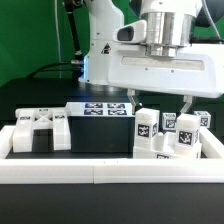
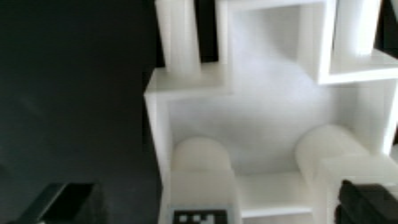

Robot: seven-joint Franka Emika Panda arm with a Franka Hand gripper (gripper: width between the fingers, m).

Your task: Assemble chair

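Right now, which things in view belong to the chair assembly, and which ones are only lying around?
Belong to the job:
blocky chair part, at the exterior view's left
small chair pieces, grouped at its right
gripper, open above those pieces

Only lying around:
marker board
white border rail

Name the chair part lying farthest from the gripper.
The wide blocky part at the exterior view's left; the smaller tagged blocks stand clustered below the open gripper.
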